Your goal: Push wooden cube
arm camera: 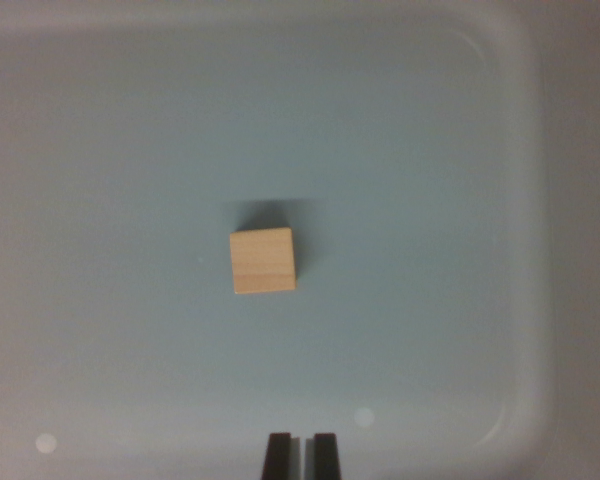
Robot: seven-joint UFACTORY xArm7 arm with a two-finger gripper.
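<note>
A small pale wooden cube [263, 261] rests on the floor of a light blue-grey tray, near the middle of the wrist view. It casts a short shadow toward the top of the picture. My gripper [301, 455] shows at the bottom edge as two dark fingertips standing close together with only a thin gap between them and nothing held. The cube lies well above the fingertips in the picture, slightly to the wrist view's left of them, and apart from them.
The tray's raised rounded rim [536, 250] runs down the wrist view's right and along the top and bottom. Two small light spots [46, 442] mark the tray floor near the bottom.
</note>
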